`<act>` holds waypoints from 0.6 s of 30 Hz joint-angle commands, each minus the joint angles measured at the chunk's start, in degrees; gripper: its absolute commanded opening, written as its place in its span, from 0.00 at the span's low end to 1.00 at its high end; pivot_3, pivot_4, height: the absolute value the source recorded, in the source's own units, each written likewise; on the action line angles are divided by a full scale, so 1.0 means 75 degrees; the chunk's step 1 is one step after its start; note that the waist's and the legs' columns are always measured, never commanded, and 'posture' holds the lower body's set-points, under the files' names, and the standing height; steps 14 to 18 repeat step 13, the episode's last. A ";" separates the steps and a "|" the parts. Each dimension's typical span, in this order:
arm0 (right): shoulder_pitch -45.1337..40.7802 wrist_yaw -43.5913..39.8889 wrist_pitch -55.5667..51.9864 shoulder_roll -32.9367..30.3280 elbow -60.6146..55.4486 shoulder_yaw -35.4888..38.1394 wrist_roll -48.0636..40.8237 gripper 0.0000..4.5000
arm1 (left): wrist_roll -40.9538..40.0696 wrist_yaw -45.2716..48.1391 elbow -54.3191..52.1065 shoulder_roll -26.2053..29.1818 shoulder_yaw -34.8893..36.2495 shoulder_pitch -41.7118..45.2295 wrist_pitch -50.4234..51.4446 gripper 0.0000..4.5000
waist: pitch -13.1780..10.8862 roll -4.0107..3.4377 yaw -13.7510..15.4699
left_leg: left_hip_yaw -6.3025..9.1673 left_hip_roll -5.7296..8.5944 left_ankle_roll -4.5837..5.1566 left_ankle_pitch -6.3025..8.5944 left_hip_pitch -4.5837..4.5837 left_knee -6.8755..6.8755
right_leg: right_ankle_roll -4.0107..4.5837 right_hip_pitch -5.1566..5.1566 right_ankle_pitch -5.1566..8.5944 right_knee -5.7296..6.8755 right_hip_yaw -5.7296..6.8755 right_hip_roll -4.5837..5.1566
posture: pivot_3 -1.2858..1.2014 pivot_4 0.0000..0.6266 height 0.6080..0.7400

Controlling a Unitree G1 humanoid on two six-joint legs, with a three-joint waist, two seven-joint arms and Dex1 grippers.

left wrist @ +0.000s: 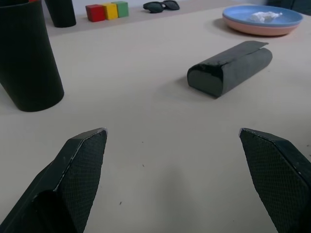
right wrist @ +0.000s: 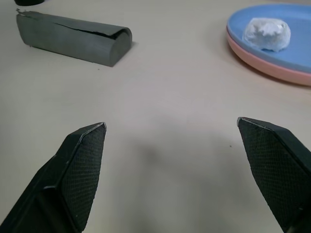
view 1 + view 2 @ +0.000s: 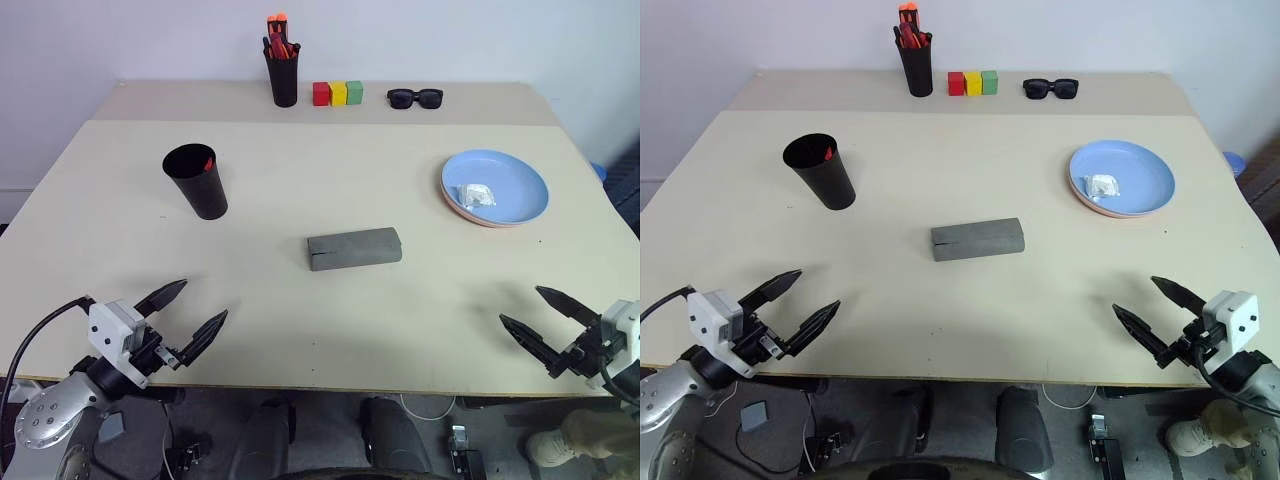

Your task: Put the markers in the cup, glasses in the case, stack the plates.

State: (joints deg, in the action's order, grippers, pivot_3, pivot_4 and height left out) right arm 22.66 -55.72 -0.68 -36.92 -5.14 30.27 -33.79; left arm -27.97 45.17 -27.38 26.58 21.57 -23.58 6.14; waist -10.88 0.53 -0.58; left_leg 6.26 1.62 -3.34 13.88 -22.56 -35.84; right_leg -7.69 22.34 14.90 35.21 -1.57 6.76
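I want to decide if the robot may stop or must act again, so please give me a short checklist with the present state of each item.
1. Plates stacked: ok. The blue plate sits on the pink plate; a crumpled white piece lies on top.
2. Case closed: ok, lid down on the table.
3. Glasses inside the case: cannot tell, the case is shut.
4. Markers in the cup: something red shows at its rim; a second marker, cannot tell.
5. Left gripper free: ok, open, holding nothing.
6. Right gripper free: ok, open, holding nothing.
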 commanded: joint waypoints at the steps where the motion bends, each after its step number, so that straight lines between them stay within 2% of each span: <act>1: 0.0123 0.0038 0.0180 0.0130 -0.0190 0.0268 -0.0009 0.98 | -0.0014 -0.0156 -0.0135 0.0064 -0.0063 0.0133 -0.0012 1.00 | 0.0001 -0.0001 0.0003 | 0.0002 -0.0005 0.0000 0.0000 0.0004 0.0006 | 0.0000 0.0000 0.0000 0.0002 0.0004 -0.0007 | 0.52 0.24 1.00; 6: 0.0007 0.0168 -0.0048 -0.0009 -0.0353 0.0283 -0.0063 0.98 | 0.0080 -0.0472 -0.0442 0.0038 -0.0458 0.0216 0.0237 1.00 | 0.0002 -0.0002 -0.0019 | -0.0001 -0.0010 -0.0001 0.0000 0.0009 -0.0018 | 0.0003 -0.0014 -0.0001 0.0006 0.0006 -0.0011 | 0.52 0.24 1.00; 18: -0.0209 0.0295 -0.0213 -0.0053 -0.0500 0.0099 0.0030 0.98 | 0.0100 -0.0556 -0.0406 -0.0038 -0.0416 -0.0100 0.0057 1.00 | 0.0003 -0.0002 -0.0010 | 0.0000 -0.0012 -0.0002 0.0001 0.0006 -0.0011 | 0.0006 -0.0008 -0.0002 0.0004 0.0006 -0.0010 | 0.52 0.24 1.00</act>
